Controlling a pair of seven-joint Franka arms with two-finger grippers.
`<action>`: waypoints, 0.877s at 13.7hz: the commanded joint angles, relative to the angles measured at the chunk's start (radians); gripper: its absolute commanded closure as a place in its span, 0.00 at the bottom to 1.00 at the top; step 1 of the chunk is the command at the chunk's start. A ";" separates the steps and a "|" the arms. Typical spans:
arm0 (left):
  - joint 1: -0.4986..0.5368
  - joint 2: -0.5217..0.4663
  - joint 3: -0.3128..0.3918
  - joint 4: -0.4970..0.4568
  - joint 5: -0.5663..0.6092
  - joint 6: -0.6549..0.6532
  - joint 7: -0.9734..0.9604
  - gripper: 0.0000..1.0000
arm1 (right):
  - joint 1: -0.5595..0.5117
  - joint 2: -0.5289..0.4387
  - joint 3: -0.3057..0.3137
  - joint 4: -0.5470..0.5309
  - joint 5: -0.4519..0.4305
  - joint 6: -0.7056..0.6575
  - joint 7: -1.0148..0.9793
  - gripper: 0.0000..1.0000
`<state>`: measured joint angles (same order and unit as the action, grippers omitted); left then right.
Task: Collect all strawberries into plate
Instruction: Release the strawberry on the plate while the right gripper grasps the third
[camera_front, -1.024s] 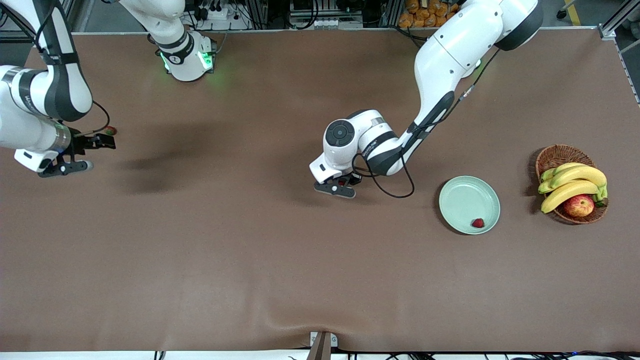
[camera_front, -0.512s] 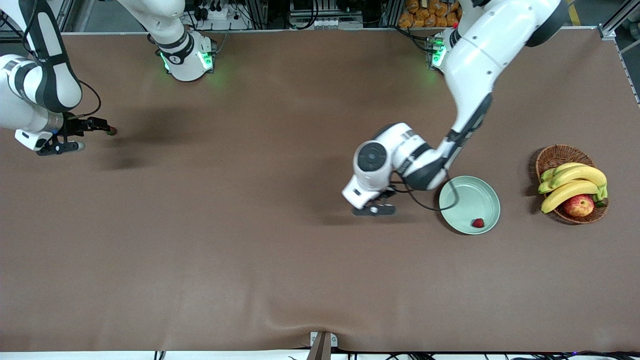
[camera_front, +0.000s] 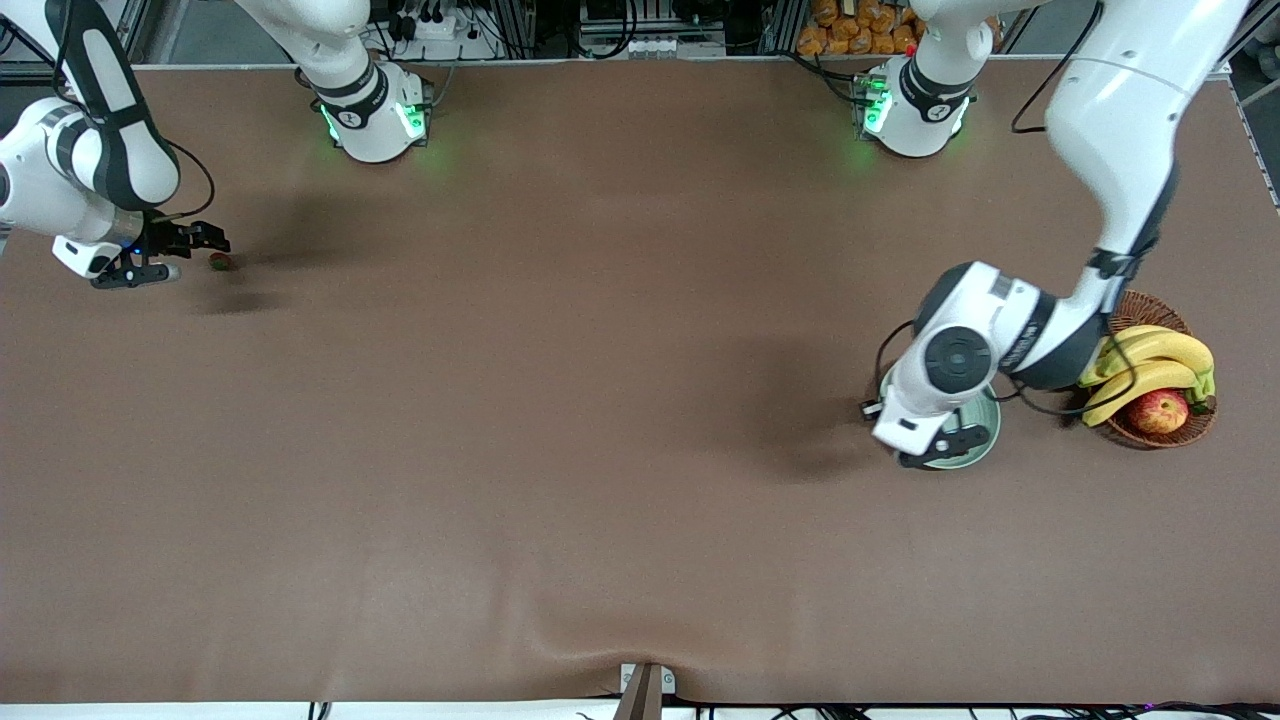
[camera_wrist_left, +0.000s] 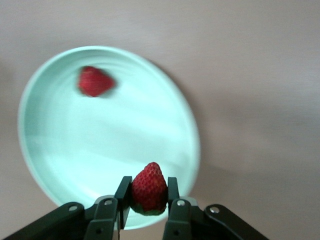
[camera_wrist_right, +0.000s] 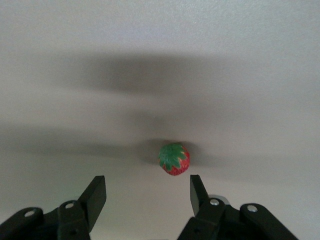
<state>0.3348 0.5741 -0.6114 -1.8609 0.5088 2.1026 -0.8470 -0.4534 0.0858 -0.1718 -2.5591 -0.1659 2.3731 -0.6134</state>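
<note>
Left hand (camera_wrist_left: 149, 202) over plate (camera_wrist_left: 60, 150), clenched on strawberry (camera_wrist_left: 148, 189); right hand (camera_wrist_right: 147, 192) spread over another berry (camera_wrist_right: 174, 158) on tabletop (camera_front: 560, 400).

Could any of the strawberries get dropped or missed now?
Maybe. The left gripper pinches a strawberry over the plate near its rim; let go there, it might roll off. It could also bump the strawberry already in the plate. The right gripper is open above the last strawberry, which isn't quite centred between its fingers, so it could slip away.
</note>
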 joint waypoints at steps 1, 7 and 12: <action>0.111 -0.036 -0.068 -0.067 0.007 0.020 0.016 1.00 | -0.022 0.058 -0.001 -0.013 -0.004 0.110 -0.065 0.24; 0.158 0.010 -0.065 -0.067 0.014 0.047 0.049 0.02 | -0.027 0.110 -0.024 -0.012 -0.006 0.169 -0.134 0.38; 0.150 0.003 -0.068 -0.066 0.014 0.045 0.048 0.00 | -0.028 0.146 -0.040 -0.009 -0.006 0.218 -0.197 0.93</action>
<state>0.4780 0.5899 -0.6652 -1.9170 0.5088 2.1380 -0.8056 -0.4540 0.2081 -0.2071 -2.5583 -0.1700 2.4925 -0.6735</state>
